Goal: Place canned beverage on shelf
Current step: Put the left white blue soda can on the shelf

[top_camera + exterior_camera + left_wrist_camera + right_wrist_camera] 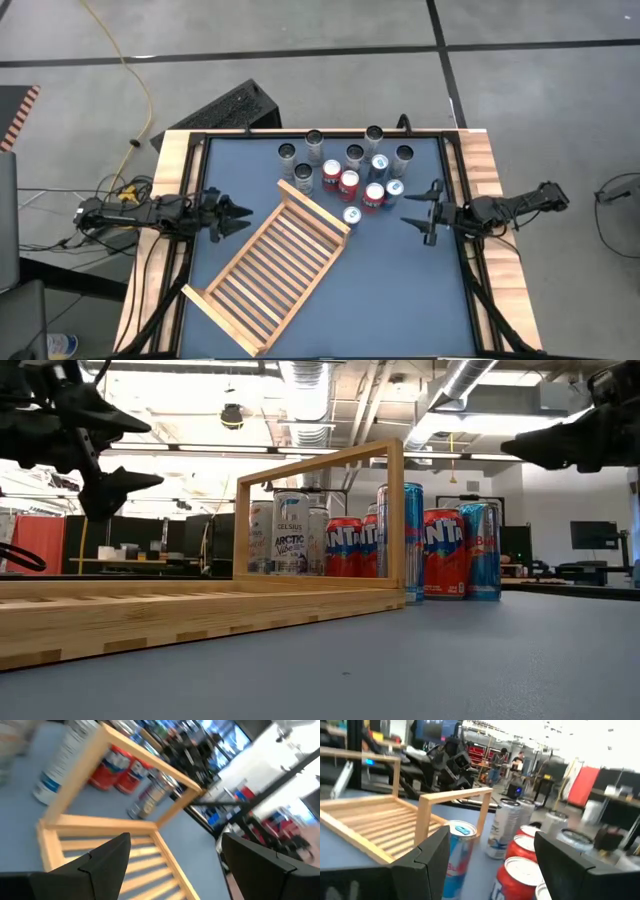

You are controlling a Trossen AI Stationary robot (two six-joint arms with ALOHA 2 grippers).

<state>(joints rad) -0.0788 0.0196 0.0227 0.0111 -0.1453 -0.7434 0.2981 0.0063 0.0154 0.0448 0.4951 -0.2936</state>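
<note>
nothing of the job is done as far as these views show: the shelf (272, 277), a slatted light-wood rack with a raised frame at its far end, lies flat and diagonal on the blue table (400, 290) with no can on its slats, and every can stands upright in the cluster of cans (350, 170) at the far middle of the table. the nearest of them, a blue can (352, 215), stands just beside the shelf's raised end but off the wood (in the right wrist view it sits right at the frame post, apart from the slats). the left gripper (235, 217) hangs above the table at the shelf's left side, its fingers spread and holding nothing. the right gripper (425, 215) hangs on the right, near the red and blue cans, its fingers also spread with only air between them. neither arm touches a can or the shelf. so the whole sequence looks to be ahead: choosing a can, most likely by the right arm since it is closer to the group, closing on it, lifting it clear of its neighbours and setting it upright on the slats.
</note>
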